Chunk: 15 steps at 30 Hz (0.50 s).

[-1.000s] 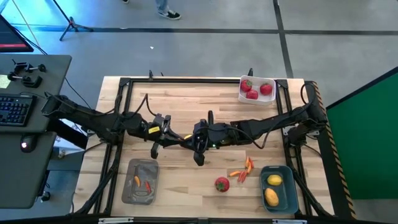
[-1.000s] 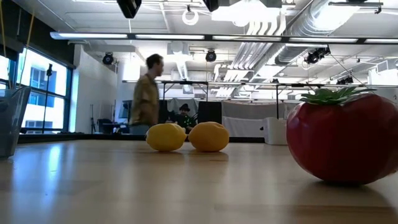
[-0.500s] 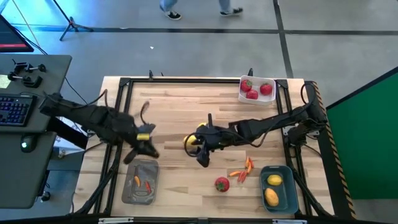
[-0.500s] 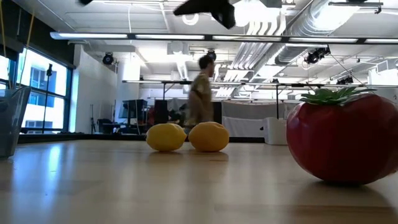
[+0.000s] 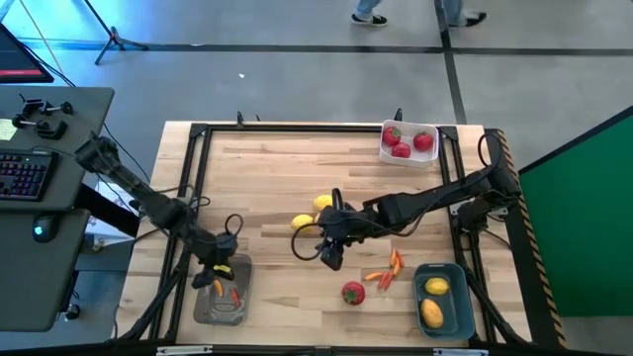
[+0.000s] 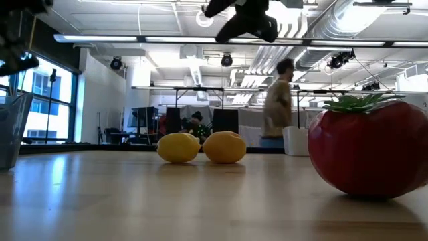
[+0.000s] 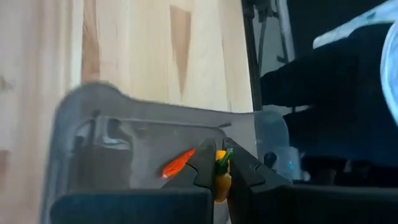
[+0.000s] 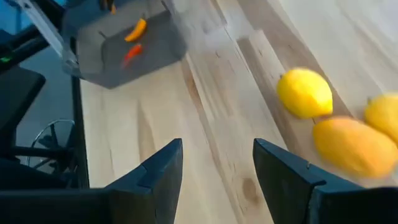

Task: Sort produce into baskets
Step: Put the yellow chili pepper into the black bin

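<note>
My left gripper (image 5: 220, 275) hangs over the far end of the flat grey basket (image 5: 226, 307), shut on a small yellow-orange pepper (image 7: 221, 177). Two peppers, one orange (image 5: 218, 287) and one red (image 5: 234, 295), lie in that basket. My right gripper (image 5: 331, 255) stands open above the table's middle with nothing between its fingers (image 8: 161, 168), just to the near side of the loose lemons (image 5: 302, 222). More peppers (image 5: 388, 269) and a red fruit (image 5: 353, 292) rest on the table. The white basket (image 5: 433, 156) holds red fruits, and the blue-teal basket (image 5: 455, 314) holds a lemon and an orange mango-like fruit. My left gripper pinches the yellow-orange pepper between its two fingers, with the green stem end (image 7: 227, 155) at the fingertips. The pepper lies along the fingers. The fingers slant down from the far left, and the pepper is clear of the grey basket below.
A black frame (image 5: 198, 178) runs around the tabletop. A desk with a keyboard (image 5: 22, 176) stands off the left edge. Bare wood lies between the grey basket and the red fruit. A person (image 6: 277, 100) walks in the room beyond the table.
My left gripper has swung from the table's middle toward the left and near edges, sinking and tipping downward, and now hangs over the grey basket. My right gripper has tipped down a little at the middle. The lemons, covered by the arms before, now show from above.
</note>
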Each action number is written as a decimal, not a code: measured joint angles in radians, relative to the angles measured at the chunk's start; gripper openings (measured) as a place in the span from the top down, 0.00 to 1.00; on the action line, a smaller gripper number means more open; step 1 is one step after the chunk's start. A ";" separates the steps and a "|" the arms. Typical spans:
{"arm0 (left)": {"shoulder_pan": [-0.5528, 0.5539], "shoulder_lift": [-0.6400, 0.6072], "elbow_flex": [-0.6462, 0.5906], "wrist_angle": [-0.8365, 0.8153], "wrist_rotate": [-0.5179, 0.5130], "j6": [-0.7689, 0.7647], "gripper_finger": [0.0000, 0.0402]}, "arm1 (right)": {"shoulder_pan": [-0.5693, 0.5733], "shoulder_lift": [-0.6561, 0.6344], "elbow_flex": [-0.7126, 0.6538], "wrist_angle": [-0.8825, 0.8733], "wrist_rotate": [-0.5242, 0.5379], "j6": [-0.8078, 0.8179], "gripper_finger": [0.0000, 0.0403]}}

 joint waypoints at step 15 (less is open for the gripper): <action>-0.029 0.050 -0.088 0.086 0.035 -0.134 0.82 | 0.074 0.000 0.000 -0.558 -0.135 0.261 0.52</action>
